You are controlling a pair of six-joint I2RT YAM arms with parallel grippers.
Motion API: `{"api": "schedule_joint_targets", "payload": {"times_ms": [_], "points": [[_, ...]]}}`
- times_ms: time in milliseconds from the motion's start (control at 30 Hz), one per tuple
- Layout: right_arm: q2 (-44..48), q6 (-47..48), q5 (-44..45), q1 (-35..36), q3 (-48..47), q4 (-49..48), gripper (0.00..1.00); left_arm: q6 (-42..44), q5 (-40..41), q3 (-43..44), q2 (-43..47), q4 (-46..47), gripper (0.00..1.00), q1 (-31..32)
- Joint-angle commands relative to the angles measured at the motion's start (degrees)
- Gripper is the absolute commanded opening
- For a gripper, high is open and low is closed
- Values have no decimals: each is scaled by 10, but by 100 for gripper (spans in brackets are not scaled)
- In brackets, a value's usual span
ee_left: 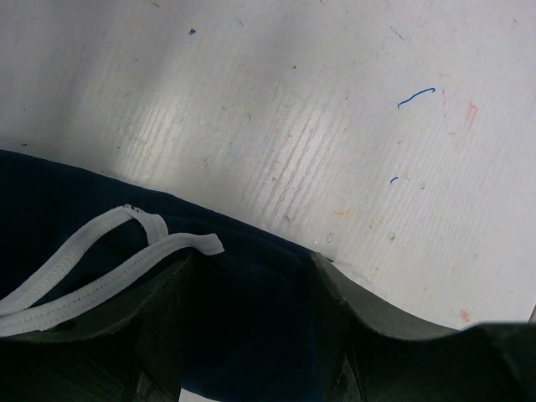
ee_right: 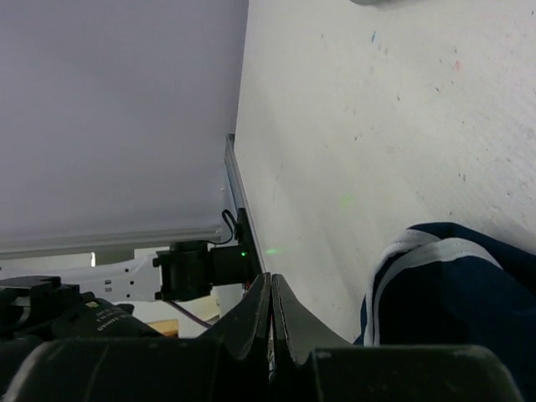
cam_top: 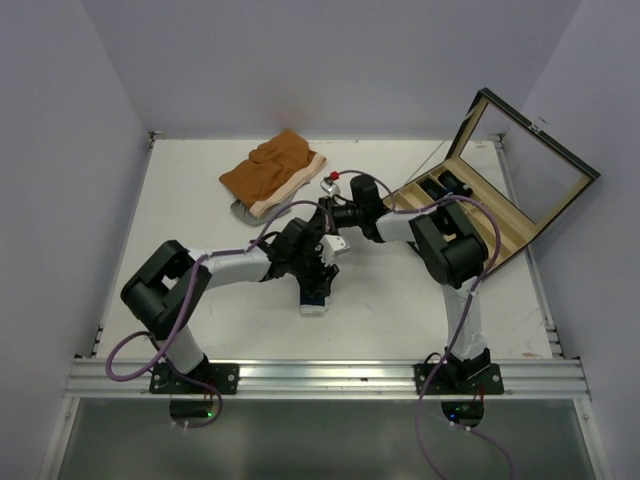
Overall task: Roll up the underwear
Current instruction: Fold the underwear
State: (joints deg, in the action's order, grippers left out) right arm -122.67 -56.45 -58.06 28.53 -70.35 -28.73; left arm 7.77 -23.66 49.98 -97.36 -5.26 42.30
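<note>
The underwear (cam_top: pixel 314 302) lay bunched on the white counter (cam_top: pixel 400 300) near its middle, just in front of the two arms' wrists and mostly hidden from above by the left gripper (cam_top: pixel 315 280). Only a small navy fold with a white edge showed there. In the left wrist view the navy cloth (ee_left: pixel 100 218) filled the lower left, with a loop of white trim (ee_left: pixel 126 251) lying across it. The left gripper (ee_left: pixel 251 276) had its fingers (ee_left: pixel 368 310) apart, one on each side of the cloth, and the cloth filled the gap between them. I could not tell whether they pinched it or merely straddled it. The right gripper (cam_top: pixel 328 228) reached in from the right, just behind the left one. In its own view the right gripper (ee_right: pixel 270 310) had its fingers pressed together with nothing between them, and it sat just beside the underwear (ee_right: pixel 452 293) without touching it. Orange shorts (cam_top: pixel 275 170) lay well apart at the far side of the counter, on top of a grey garment (cam_top: pixel 240 212) whose edge stuck out. A wooden box (cam_top: pixel 505 220) with its lid (cam_top: pixel 530 160) raised stood at the right edge.
</note>
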Motion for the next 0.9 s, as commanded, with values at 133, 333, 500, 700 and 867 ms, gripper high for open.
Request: {"api": "schedule_joint_targets", "payload": {"times_ms": [133,333,500,700,867], "points": [[-5,22,-14,28,20,45,4,20,13,6,-2,-10,58,1],[-20,183,12,27,0,241,3,21,19,9,-3,-13,58,1],[-63,229,19,13,-16,272,3,22,21,7,13,-19,58,1],[-85,248,30,12,-29,272,2,39,-16,-22,131,-5,59,1],[-86,245,37,10,-26,264,2,34,-51,-22,277,-4,65,0]]}}
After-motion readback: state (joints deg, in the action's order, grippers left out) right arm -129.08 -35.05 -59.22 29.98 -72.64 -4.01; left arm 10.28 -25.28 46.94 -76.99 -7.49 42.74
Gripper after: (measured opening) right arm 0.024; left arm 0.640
